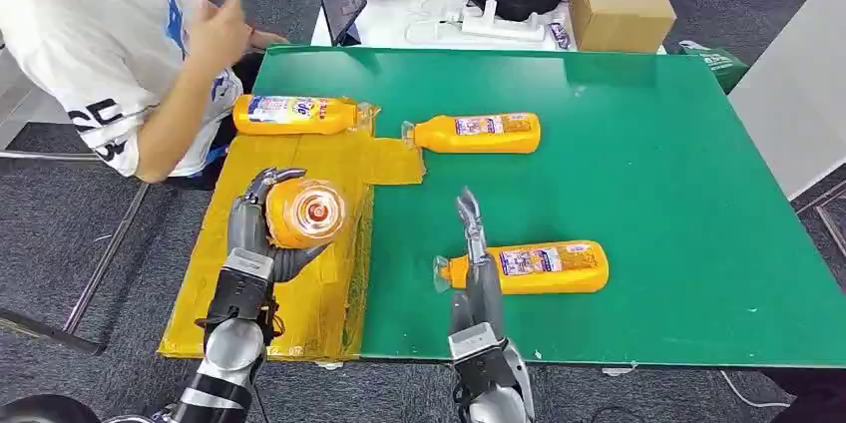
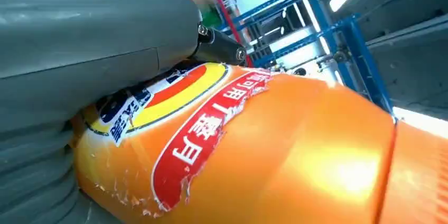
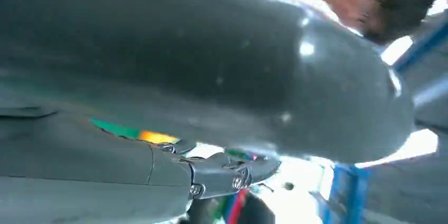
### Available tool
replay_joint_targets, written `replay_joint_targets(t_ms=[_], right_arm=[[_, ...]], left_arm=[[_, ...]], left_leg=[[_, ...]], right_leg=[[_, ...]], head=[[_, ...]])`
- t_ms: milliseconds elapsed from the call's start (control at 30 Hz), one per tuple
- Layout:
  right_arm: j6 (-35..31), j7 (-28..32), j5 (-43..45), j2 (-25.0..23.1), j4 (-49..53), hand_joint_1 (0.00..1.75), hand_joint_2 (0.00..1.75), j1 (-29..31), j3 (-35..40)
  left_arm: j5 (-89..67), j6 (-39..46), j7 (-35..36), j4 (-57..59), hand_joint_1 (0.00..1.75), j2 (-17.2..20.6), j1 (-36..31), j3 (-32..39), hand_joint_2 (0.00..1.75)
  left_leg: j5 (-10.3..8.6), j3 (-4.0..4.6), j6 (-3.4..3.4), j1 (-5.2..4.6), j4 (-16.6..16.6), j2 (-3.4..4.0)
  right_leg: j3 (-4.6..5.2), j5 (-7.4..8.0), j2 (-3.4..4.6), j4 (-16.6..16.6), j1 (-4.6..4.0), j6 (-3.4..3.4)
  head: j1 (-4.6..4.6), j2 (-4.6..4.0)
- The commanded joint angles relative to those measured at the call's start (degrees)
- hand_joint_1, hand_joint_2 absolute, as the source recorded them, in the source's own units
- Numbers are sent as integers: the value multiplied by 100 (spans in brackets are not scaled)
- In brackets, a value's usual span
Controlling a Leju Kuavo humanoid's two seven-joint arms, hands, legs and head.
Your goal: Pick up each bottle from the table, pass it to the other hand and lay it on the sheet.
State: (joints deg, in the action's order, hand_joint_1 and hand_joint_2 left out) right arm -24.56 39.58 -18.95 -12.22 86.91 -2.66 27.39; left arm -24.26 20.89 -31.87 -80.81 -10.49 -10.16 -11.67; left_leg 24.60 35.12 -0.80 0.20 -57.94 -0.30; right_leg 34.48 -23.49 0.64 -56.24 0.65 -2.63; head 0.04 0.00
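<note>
Head view, left hand: our left hand (image 1: 261, 233) grips an orange bottle (image 1: 304, 211) upright above the yellow sheet (image 1: 329, 303), its cap end pointing up at the camera.
Head view, sheet: one orange bottle (image 1: 296, 114) already lies at the sheet's far end, long axis across the table.
Head view, right hand: our right hand (image 1: 473, 253) hangs empty, fingers straight and pointing away, high above the neck of the near table bottle (image 1: 529, 266).
Head view, key relation: the sheet sits directly under the held bottle, so we judge it must tip onto its side.
Head view, remaining: another bottle (image 1: 477, 133) waits farther off on the green table (image 1: 648, 164).
Left wrist view: thumb (image 2: 79, 39) pressed on the label, firm grasp.
Right wrist view: fingers (image 3: 232, 174) extended, nothing held.
</note>
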Motion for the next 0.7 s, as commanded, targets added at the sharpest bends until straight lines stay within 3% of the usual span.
replay_joint_targets(t_ms=[33,200,300,333,533,700], right_arm=[[-118,42,-256,287,464,0,0,73,246],[-428,-186,-637,380,625,0,0,178,491],[-478,-173,-662,377,578,0,0,178,485],[-502,-170,-657,371,574,0,175,173,489],[-556,-82,-241,291,801,0,175,58,235],[-442,-64,17,231,831,0,175,11,50]], left_arm=[[-757,146,260,717,175,405,-469,-204,175],[-2526,817,788,2571,175,600,-1232,-214,175],[-2748,859,903,2809,175,623,-1316,-213,175],[-2965,891,1023,2950,175,628,-1362,-210,175],[-4218,802,1801,4320,175,851,-1877,-428,175],[-4334,753,1845,4714,175,870,-1990,-303,175]], left_leg=[[1,-10,3,0,5,-5],[-1,-24,4,2,10,-9],[0,-26,4,4,9,-4],[0,-18,4,4,5,1],[1,-26,6,5,7,-4],[0,-14,6,6,3,-1]], right_leg=[[-11,-4,-11,3,-1,6],[-26,-3,-15,8,-3,8],[-29,-2,-10,9,-5,8],[-19,-1,-6,5,-5,6],[-29,-5,-10,7,-6,9],[-16,-2,-6,4,-6,7]], head=[[-4,0],[-2,0],[0,0],[-2,0],[0,0],[-2,0]])
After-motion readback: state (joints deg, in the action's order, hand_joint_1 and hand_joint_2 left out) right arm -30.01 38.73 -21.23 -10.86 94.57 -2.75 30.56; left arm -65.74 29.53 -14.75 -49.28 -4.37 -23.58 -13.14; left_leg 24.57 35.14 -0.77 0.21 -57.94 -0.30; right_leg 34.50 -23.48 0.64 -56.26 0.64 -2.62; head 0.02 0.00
